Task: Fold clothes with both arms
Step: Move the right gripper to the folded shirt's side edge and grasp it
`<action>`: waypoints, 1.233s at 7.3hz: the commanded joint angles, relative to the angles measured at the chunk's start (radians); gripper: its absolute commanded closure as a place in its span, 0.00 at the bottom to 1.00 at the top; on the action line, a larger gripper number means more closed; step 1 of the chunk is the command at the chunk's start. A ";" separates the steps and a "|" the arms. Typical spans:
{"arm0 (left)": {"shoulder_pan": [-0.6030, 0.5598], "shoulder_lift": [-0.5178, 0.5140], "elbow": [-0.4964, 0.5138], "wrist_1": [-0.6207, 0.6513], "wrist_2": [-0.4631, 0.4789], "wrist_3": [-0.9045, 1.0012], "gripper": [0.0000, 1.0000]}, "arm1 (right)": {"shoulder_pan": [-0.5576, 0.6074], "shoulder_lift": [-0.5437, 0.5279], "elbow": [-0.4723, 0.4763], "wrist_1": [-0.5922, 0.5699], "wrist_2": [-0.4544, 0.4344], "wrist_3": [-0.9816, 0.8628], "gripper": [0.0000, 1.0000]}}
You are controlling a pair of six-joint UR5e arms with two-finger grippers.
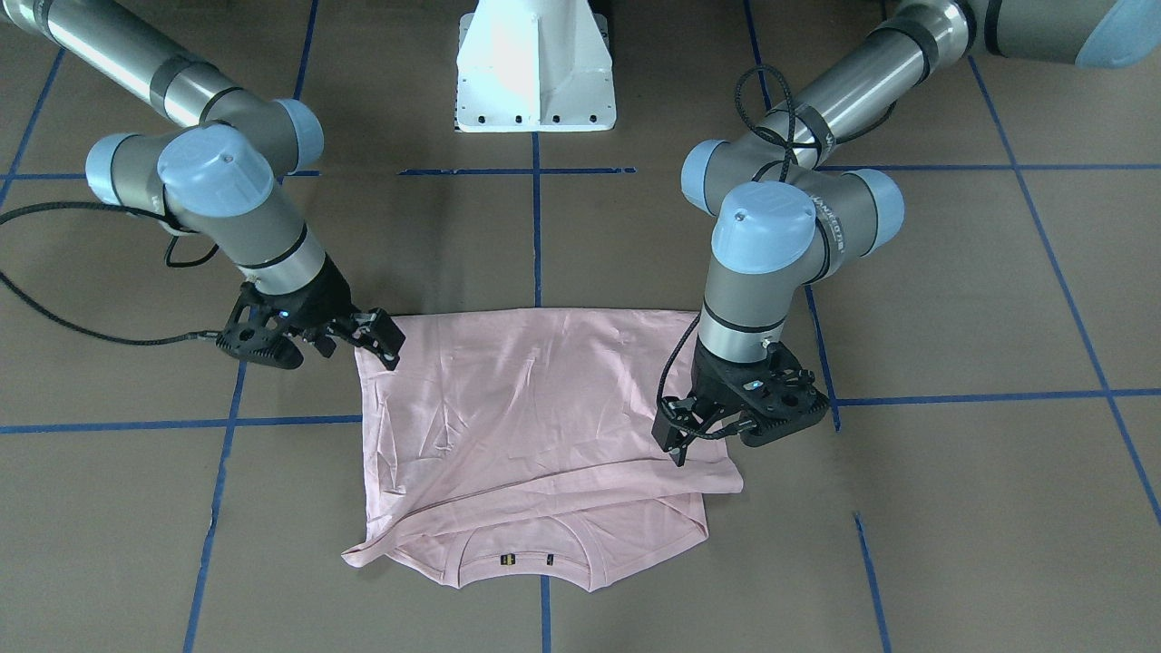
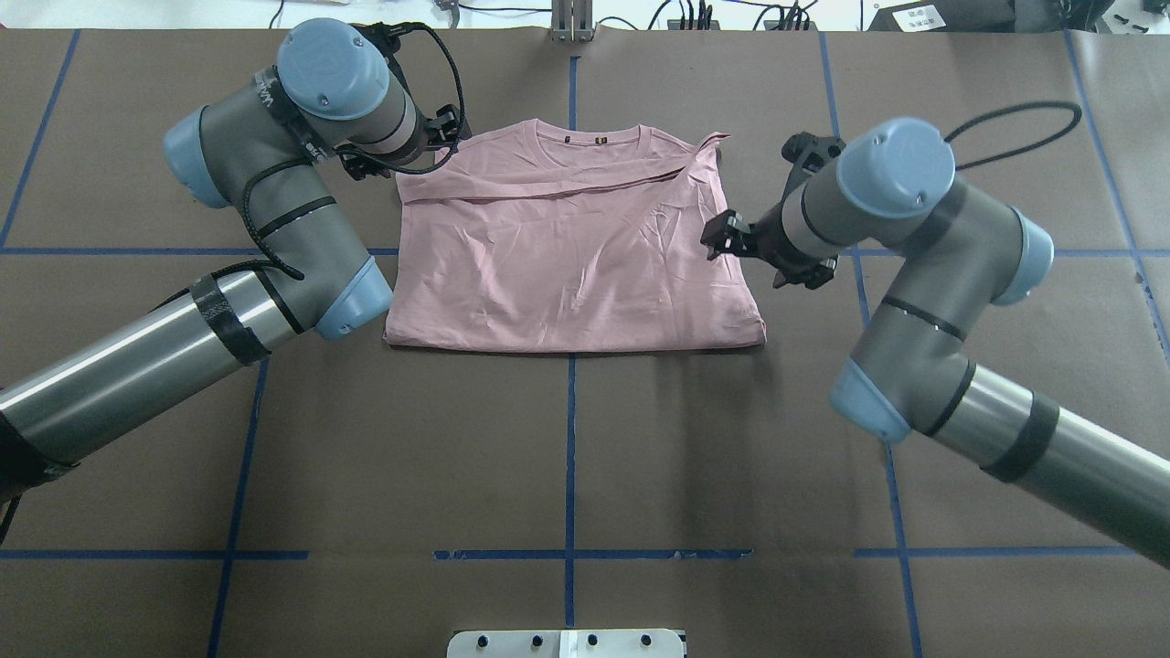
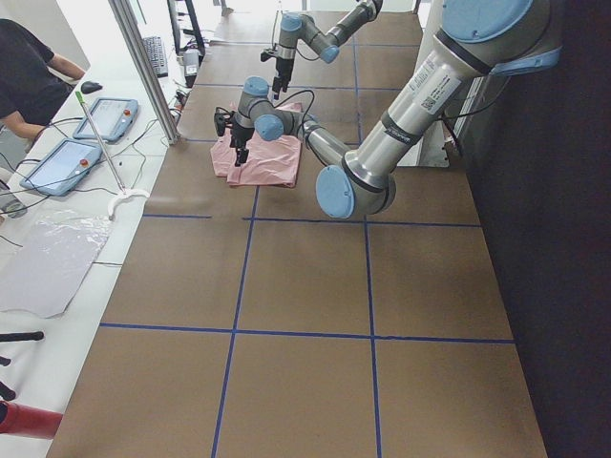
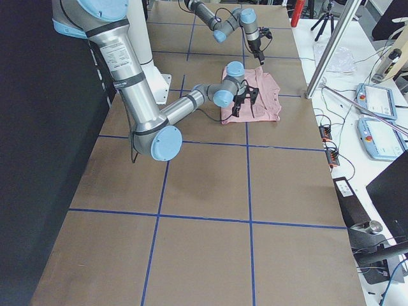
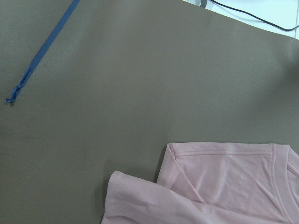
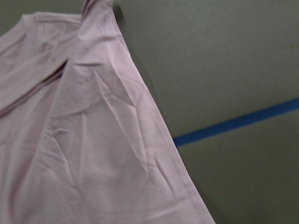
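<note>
The pale pink T-shirt (image 1: pixel 535 426) lies flat on the brown table, folded across its middle, with the collar (image 1: pixel 526 558) at the far edge from the robot. It also shows as the shirt (image 2: pixel 567 256) from overhead. My left gripper (image 1: pixel 676 444) hovers just over the folded layer's corner near the collar end, jaws open with nothing between them; overhead it is the left gripper (image 2: pixel 448 128). My right gripper (image 1: pixel 385 340) hangs open beside the shirt's opposite side edge, seen overhead as the right gripper (image 2: pixel 722 236). Both wrist views show shirt (image 5: pixel 224 186) and table.
The white pedestal base (image 1: pixel 535 68) stands behind the shirt. Blue tape lines (image 1: pixel 535 227) grid the table. Beyond the far edge are tablets (image 3: pixel 62 162), cables, a plastic sheet (image 3: pixel 48 258) and a seated person (image 3: pixel 29 67).
</note>
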 commanded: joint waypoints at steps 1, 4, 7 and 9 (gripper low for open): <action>-0.001 0.002 -0.041 0.022 -0.003 -0.001 0.00 | -0.101 -0.089 0.087 -0.018 -0.073 0.043 0.00; -0.001 0.002 -0.043 0.026 -0.003 -0.001 0.00 | -0.118 -0.084 0.057 -0.018 -0.093 0.026 0.05; -0.001 0.004 -0.043 0.026 -0.003 -0.008 0.00 | -0.078 -0.076 0.026 -0.019 -0.093 -0.016 0.08; -0.001 0.013 -0.044 0.024 0.000 -0.012 0.00 | -0.080 -0.069 0.018 -0.019 -0.085 -0.017 0.90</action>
